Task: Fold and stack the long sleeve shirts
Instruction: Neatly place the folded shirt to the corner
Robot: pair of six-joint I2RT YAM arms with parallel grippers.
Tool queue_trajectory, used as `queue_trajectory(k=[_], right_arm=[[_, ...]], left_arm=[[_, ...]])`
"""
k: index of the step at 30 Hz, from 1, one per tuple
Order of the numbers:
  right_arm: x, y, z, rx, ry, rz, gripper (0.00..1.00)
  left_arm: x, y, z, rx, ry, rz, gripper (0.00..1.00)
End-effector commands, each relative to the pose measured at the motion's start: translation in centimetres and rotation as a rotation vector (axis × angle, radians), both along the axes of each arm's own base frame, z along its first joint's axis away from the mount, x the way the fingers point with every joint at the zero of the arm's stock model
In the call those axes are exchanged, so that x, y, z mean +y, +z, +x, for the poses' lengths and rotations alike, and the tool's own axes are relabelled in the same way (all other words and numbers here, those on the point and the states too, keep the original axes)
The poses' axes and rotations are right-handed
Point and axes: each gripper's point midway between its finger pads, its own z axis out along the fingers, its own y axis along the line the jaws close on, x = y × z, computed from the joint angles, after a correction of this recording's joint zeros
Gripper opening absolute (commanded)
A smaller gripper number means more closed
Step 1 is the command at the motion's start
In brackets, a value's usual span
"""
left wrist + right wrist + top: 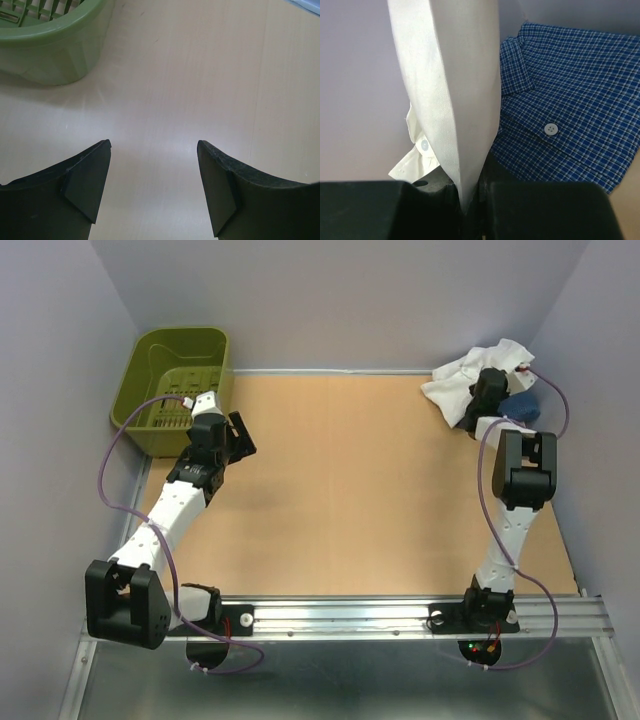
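The white shirt (470, 375) lies crumpled in the far right corner of the table, and the dark blue checked shirt (524, 406) lies partly under it beside the wall. My right gripper (488, 392) is shut on a fold of the white shirt (451, 95); the cloth rises from between the jaws. The blue shirt (570, 105) with a white button lies just right of it. My left gripper (240, 440) is open and empty over bare table (165, 90) next to the green basket (180, 370).
The green plastic basket (50, 45) stands at the far left corner, close to my left fingers (90, 185). Lilac walls enclose the table on the left, back and right. A metal rail runs along the near edge (350, 615).
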Motion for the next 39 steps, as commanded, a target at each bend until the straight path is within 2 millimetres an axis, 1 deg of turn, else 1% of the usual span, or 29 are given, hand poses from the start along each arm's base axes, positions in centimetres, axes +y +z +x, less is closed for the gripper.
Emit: queue_trajectory(k=[1, 6, 9, 10, 11, 15, 18, 19, 20, 22, 24, 25, 26, 27, 29, 30, 31, 35, 36, 37, 39], right_arm=[[-2.5, 4.2, -0.2, -0.202, -0.012, 0.106, 0.00], [-4.1, 1.7, -0.6, -0.179, 0.040, 0.179, 0.01], [-4.6, -0.1, -1.5, -0.148, 0.038, 0.208, 0.00], [-4.9, 0.3, -1.6, -0.158, 0.026, 0.206, 0.01], [-4.9, -0.7, -2.1, -0.145, 0.014, 0.223, 0.01], [-4.9, -2.0, -2.6, -0.146, 0.004, 0.276, 0.01], [-4.4, -2.6, -1.8, -0.135, 0.048, 0.284, 0.21], [-4.0, -2.6, -1.6, -0.135, 0.070, 0.287, 0.36], [-3.9, -2.8, -1.2, -0.127, 0.092, 0.282, 0.41], [-4.0, -2.6, -1.0, -0.125, 0.108, 0.276, 0.46], [-4.3, -2.2, -1.1, -0.115, 0.116, 0.257, 0.46], [-4.5, -1.7, -1.0, -0.115, 0.123, 0.244, 0.38], [-4.7, -1.8, -1.0, -0.085, 0.128, 0.221, 0.32], [-4.8, -0.8, -0.5, -0.091, 0.140, 0.200, 0.17], [-4.9, -0.2, -0.1, -0.073, 0.159, 0.165, 0.06], [-5.1, -0.3, -0.1, -0.045, 0.164, 0.141, 0.01], [-5.3, 0.4, 0.2, -0.047, 0.169, 0.122, 0.01], [-6.1, 0.3, 0.3, -0.027, 0.170, 0.127, 0.01], [-6.7, 0.1, 0.2, -0.026, 0.164, 0.135, 0.01], [-6.8, -0.3, 0.1, -0.020, 0.164, 0.144, 0.04], [-6.9, -1.2, 0.1, 0.006, 0.166, 0.148, 0.17]], left_arm=[[0.0, 0.2, 0.2, -0.023, -0.002, -0.009, 0.80], [-0.2, 0.1, 0.3, -0.021, -0.009, -0.014, 0.80], [-0.4, 0.0, 0.3, -0.017, -0.015, -0.019, 0.80], [-0.4, 0.0, 0.3, -0.016, -0.017, -0.021, 0.80], [-0.5, 0.0, 0.3, -0.017, -0.022, -0.025, 0.80], [-0.7, -0.1, 0.3, -0.015, -0.031, -0.028, 0.80], [-0.7, -0.1, 0.3, -0.016, -0.029, -0.032, 0.80], [-0.7, -0.1, 0.3, -0.015, -0.029, -0.031, 0.80], [-0.7, -0.1, 0.3, -0.015, -0.028, -0.029, 0.80], [-0.7, -0.1, 0.3, -0.016, -0.028, -0.030, 0.80], [-0.7, -0.2, 0.3, -0.013, -0.029, -0.028, 0.80], [-0.7, -0.1, 0.3, -0.015, -0.028, -0.029, 0.80], [-0.7, -0.1, 0.3, -0.015, -0.030, -0.030, 0.80], [-0.7, -0.1, 0.3, -0.015, -0.031, -0.031, 0.80], [-0.8, -0.1, 0.3, -0.016, -0.034, -0.033, 0.80], [-0.7, -0.1, 0.3, -0.016, -0.032, -0.033, 0.80], [-0.8, 0.0, 0.3, -0.017, -0.036, -0.034, 0.80], [-0.8, -0.2, 0.3, -0.013, -0.038, -0.031, 0.80], [-0.8, -0.3, 0.3, -0.011, -0.036, -0.031, 0.80], [-0.8, -0.2, 0.3, -0.014, -0.038, -0.032, 0.80], [-0.9, -0.2, 0.3, -0.012, -0.042, -0.034, 0.80]])
